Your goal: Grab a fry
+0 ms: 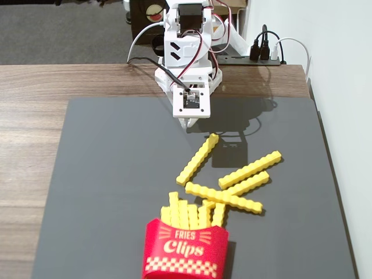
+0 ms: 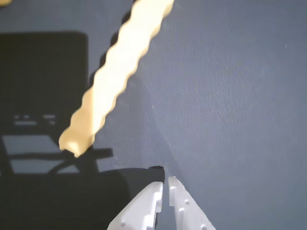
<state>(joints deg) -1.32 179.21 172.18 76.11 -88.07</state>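
Observation:
The fry (image 1: 197, 158) is a bright yellow crinkle-cut stick lying diagonally on the dark grey mat (image 1: 104, 174). In the wrist view it (image 2: 115, 76) runs from the top centre down to the left, blurred. My white gripper (image 1: 189, 124) points down at the mat just beyond the fry's far end. In the wrist view the gripper (image 2: 165, 181) sits at the bottom edge, to the right of the fry's near end and apart from it. Its jaws stand together with only a thin slit between them and hold nothing.
Three more loose yellow fries lie to the right: one (image 1: 250, 169), a shorter one (image 1: 249, 184) and the longest (image 1: 224, 197). A red carton (image 1: 186, 251) with fries sticking out stands at the mat's front. The arm base (image 1: 186, 52) and cables are at the back.

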